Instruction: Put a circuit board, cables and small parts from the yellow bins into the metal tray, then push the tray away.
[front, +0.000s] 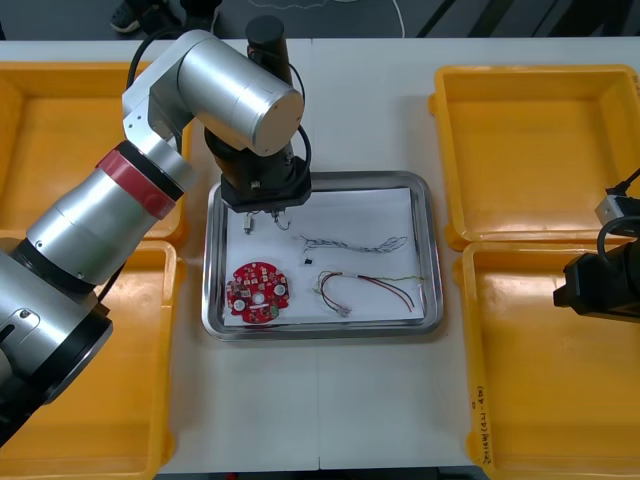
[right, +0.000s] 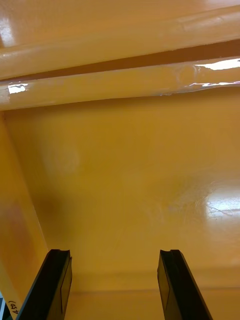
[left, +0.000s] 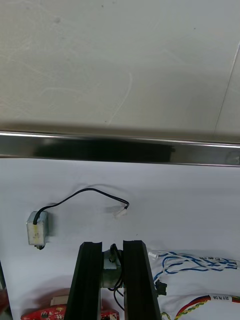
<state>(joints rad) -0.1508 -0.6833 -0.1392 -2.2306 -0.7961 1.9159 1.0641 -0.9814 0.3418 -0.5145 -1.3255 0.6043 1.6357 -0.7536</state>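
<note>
- Metal tray (front: 320, 178) at the table's centre, white inside: a red circuit board (front: 258, 293) lies in its near-left part, a blue and white cable (front: 355, 243) runs across the middle, and a red and yellow cable (front: 365, 288) curls near the right rim.
- Left gripper (front: 265, 205) hangs over the tray's far-left part, its fingers (left: 90, 280) narrowly apart and clamped on the gripped small metal part (left: 111, 267).
- Just beside the fingers on the white liner sits a loose small metal part (left: 37, 227), its black lead (left: 82, 192) arcing to a white plug.
- Right gripper (right: 115, 280) is over the near right yellow bin (front: 540, 380), fingers spread wide above the bin's floor.
- The left arm (front: 215, 90) covers the tray's far-left corner and part of the far left yellow bin (front: 60, 150).
- A small dark piece (front: 307, 260) between board and cables is too small to make out.
- The right arm (front: 600, 280) is cut off at the scene's right edge.
</note>
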